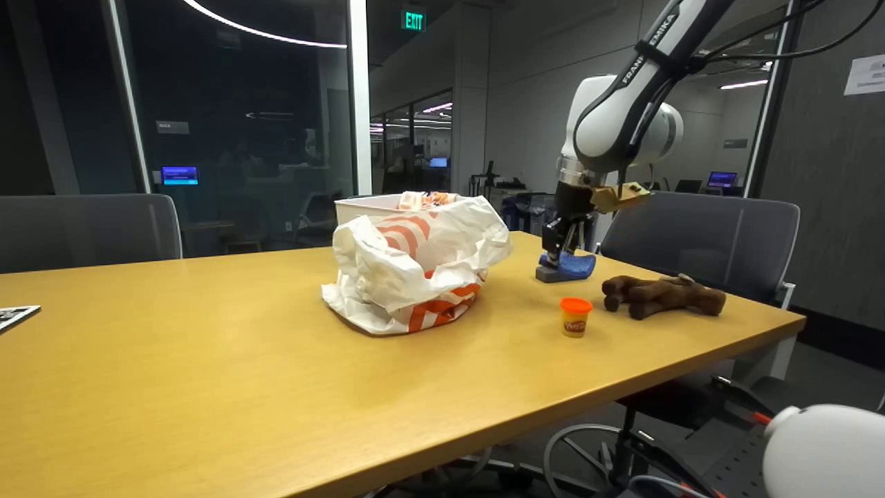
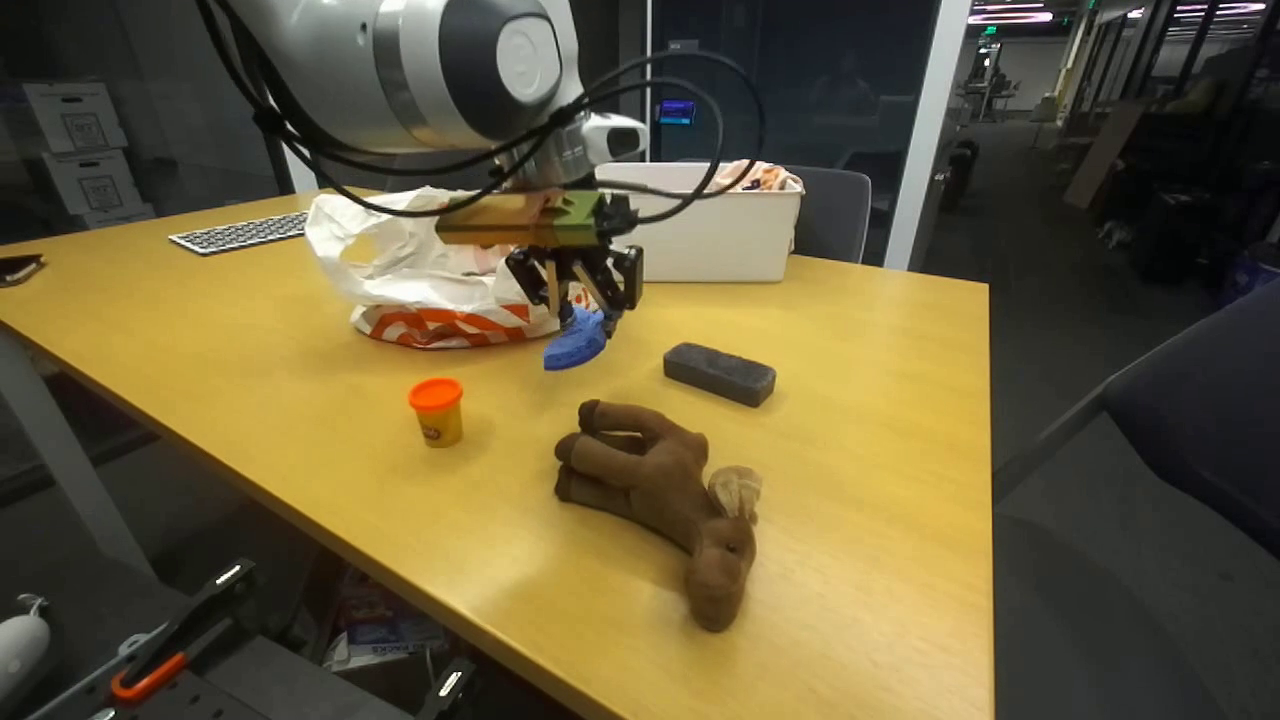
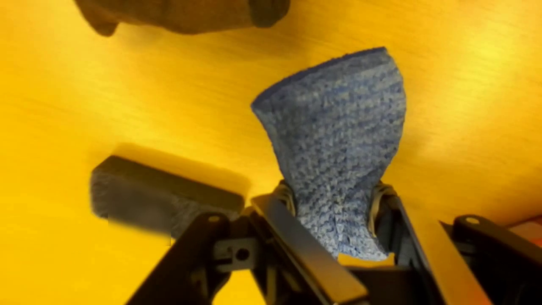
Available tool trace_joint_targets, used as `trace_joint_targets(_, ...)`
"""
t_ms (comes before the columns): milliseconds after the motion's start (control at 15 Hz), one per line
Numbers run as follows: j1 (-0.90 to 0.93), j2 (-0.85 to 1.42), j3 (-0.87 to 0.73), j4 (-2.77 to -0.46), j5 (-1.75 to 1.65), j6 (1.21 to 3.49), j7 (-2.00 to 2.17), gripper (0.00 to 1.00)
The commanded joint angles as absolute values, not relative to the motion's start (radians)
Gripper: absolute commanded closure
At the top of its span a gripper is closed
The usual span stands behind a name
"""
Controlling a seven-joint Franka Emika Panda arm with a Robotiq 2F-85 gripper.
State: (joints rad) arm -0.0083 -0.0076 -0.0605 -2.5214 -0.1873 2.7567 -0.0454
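My gripper [image 3: 332, 203] is closing on a blue textured sponge [image 3: 338, 114], pinched at its sides so that its wide end sticks out past the fingers. In both exterior views the gripper [image 1: 563, 249] [image 2: 590, 305] points down with the sponge [image 1: 579, 265] [image 2: 577, 340] tilted below it, apparently a little above the table. A dark grey block [image 2: 720, 373] lies on the table beside it; it also shows in the wrist view [image 3: 144, 199]. A brown plush animal [image 2: 650, 470] lies on its side nearby, and part of it shows in the wrist view [image 3: 186, 15].
A small yellow tub with an orange lid [image 2: 437, 412] stands near the table edge. A crumpled white and orange bag [image 1: 429, 270] and a white box [image 2: 710, 240] with cloth in it stand beyond the gripper. A keyboard [image 2: 240, 233] lies farther off. Chairs [image 1: 705, 235] surround the table.
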Motion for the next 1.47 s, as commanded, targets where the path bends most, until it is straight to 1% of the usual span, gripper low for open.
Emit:
trace_joint_targets(0,-0.018,-0.236,-0.038,-2.574,-0.259,2.683,-0.012,0.8)
trace_joint_targets(267,0.094,-0.394,-0.023,-2.578,-0.1,2.649,-0.24,0.82)
trace_joint_targets(467,0.209,-0.412,-0.005,-2.526,-0.022,2.589,-0.336,0.82)
trace_joint_targets(733,0.308,-0.279,0.047,-2.419,-0.014,2.567,-0.409,0.82)
trace_joint_targets(800,0.322,-0.236,0.061,-2.388,-0.017,2.564,-0.423,0.84)
trace_joint_targets(1000,0.328,-0.077,0.118,-2.261,-0.042,2.546,-0.452,0.83)
trace_joint_targets(1267,0.314,0.12,0.178,-2.046,0.033,2.41,-0.595,0.85)
trace_joint_targets(1400,0.285,0.196,0.211,-1.935,0.063,2.338,-0.691,0.83)
